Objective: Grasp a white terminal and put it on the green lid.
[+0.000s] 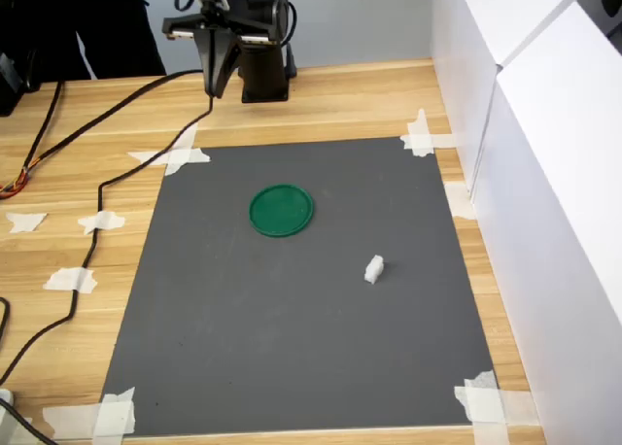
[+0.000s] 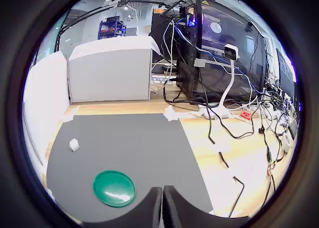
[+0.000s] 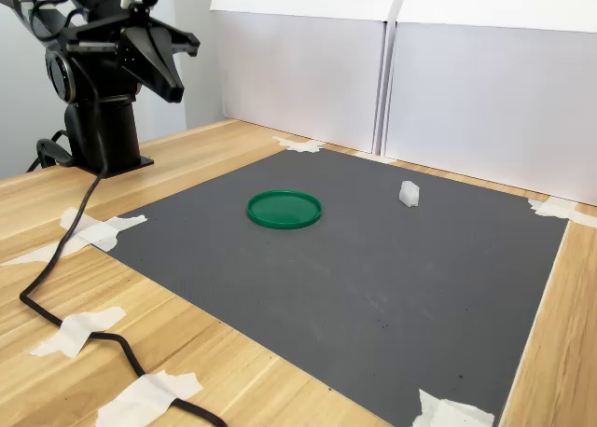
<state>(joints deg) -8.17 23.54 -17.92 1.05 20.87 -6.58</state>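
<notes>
Closest to the lens in the wrist view, the gripper [image 2: 162, 208] shows its two dark fingertips pressed together with only a hairline seam between them, and nothing held. Just beyond them, low in that frame, lies the green lid [image 2: 114, 188] on the grey mat [image 2: 139, 143], with the white terminal [image 2: 74, 145] farther out, toward the middle left.

Both exterior views put the arm well back from the work. In the first exterior view the gripper [image 1: 216, 71] hangs at the upper left over bare wood, near its black base [image 1: 264, 71], while the green lid [image 1: 281, 210] sits at mid-frame and the white terminal [image 1: 373, 268] lies lower right of it, apart from it. In the second exterior view the gripper [image 3: 166, 73] is at the upper left, the green lid [image 3: 284, 209] at centre, the white terminal [image 3: 409, 194] to its right.

The task looks to be at its very start, though the arm is already moving. The next move calls for spreading the fingers, travelling out over the mat past the lid, and descending squarely on the small piece. Its orientation is hard to read at this size, so the wrist angle may need adjusting on approach.
</notes>
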